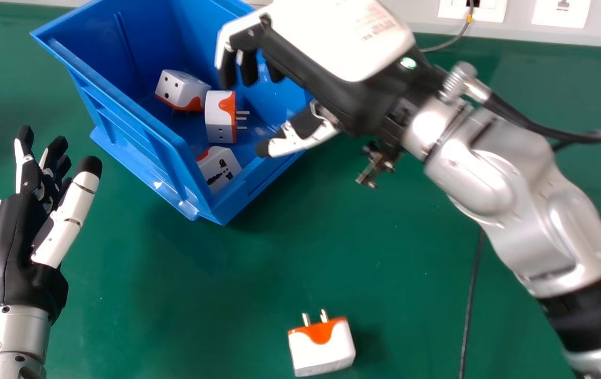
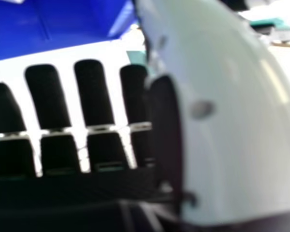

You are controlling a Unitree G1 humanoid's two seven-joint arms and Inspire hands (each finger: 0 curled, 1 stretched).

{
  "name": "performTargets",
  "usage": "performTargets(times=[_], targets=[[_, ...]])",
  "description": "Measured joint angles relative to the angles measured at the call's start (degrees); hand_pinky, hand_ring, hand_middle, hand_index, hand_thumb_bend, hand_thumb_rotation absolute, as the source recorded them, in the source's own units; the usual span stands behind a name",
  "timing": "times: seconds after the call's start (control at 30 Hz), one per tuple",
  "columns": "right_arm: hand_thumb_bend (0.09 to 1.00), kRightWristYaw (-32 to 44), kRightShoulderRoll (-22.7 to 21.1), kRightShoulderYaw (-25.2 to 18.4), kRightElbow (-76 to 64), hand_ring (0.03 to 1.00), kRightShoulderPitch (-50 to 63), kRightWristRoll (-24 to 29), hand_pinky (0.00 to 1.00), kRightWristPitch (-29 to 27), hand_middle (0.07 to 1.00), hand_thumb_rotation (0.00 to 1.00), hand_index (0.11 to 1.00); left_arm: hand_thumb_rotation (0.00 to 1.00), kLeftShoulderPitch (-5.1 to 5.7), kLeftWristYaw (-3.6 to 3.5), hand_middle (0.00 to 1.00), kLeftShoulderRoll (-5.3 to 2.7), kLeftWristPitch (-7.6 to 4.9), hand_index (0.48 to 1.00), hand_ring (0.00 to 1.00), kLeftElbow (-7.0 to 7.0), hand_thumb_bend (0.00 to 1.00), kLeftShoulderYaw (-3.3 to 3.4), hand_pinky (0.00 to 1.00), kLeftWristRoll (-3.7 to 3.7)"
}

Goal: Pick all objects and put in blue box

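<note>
R robot hand [image 1: 332, 47], fingers apart, was held over blue box [image 1: 121, 126], drop prob. done; white/orange adapter [image 1: 324, 351] on desk [image 1: 174, 295] was left to be grasped next.

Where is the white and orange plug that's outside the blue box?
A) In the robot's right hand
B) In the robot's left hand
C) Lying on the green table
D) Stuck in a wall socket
C, because the plug lies on the green table, outside the blue box, and no hand is touching it.
</note>
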Motion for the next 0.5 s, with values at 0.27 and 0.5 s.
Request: performTargets(times=[0.27,0.5], targets=[[0.492,-2.5,1.0,1.3,3.0,0.428,-2.8,-0.1,0.34,-0.8,0.511,0.00,0.516,0.51,0.56,-0.42,0.97,-0.26,0.20,0.962,0.98,-0.28,0.47,0.02,0.97,-0.86],[0.492,-2.5,0.7,1.5,2.0,0.431,-1.7,0.1,0.34,0.4,0.514,0.00,0.515,0.50,0.99,-0.34,0.97,-0.40,1.46,0.957,0.99,-1.50,0.47,0.06,0.99,-1.85]])
